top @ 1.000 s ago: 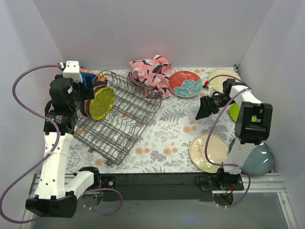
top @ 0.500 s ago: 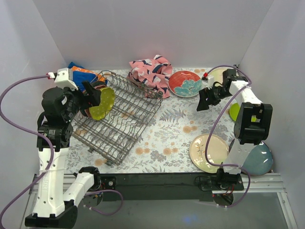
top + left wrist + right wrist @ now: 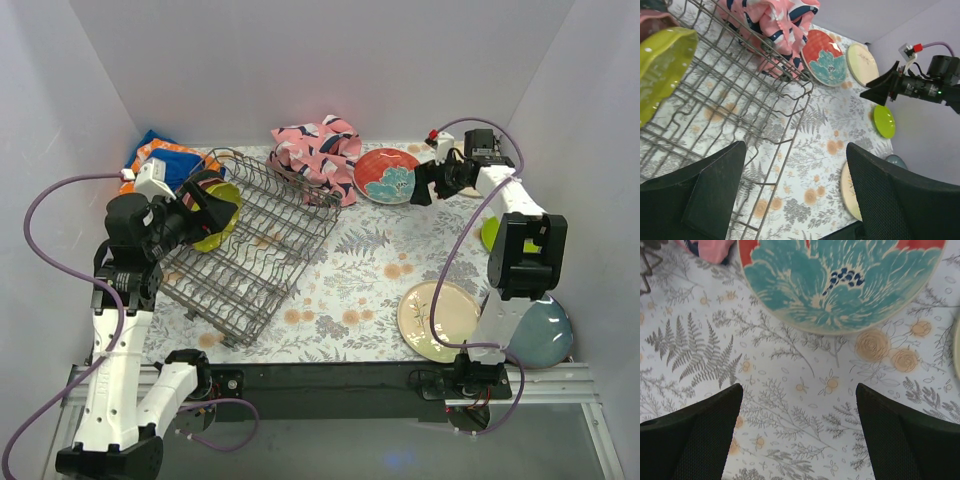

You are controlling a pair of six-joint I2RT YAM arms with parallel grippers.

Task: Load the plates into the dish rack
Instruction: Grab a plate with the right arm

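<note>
The grey wire dish rack [image 3: 262,255] lies on the left half of the table. A yellow-green plate [image 3: 226,212] stands on edge in its far-left end, with a dark red plate [image 3: 652,17] behind it. My left gripper [image 3: 203,212] hangs open above that plate and holds nothing; in the left wrist view the yellow-green plate [image 3: 660,65] sits at the upper left, away from the left gripper [image 3: 795,185]. My right gripper [image 3: 422,187] is open beside the red plate with a teal flower [image 3: 388,175]. From the right wrist, the red plate [image 3: 840,280] lies ahead of the empty right gripper [image 3: 799,430].
A pink patterned cloth [image 3: 315,150] is bunched at the rack's far corner, and a blue and orange cloth [image 3: 160,160] lies at the back left. A cream plate [image 3: 438,320], a small lime plate [image 3: 490,235] and a blue-grey plate [image 3: 548,335] lie on the right. Another cream plate [image 3: 862,57] lies at the back right.
My left gripper has opened wider and moved right, above the yellow-green plate, which stays standing in the rack. My right gripper has moved toward the back, up to the red plate.
</note>
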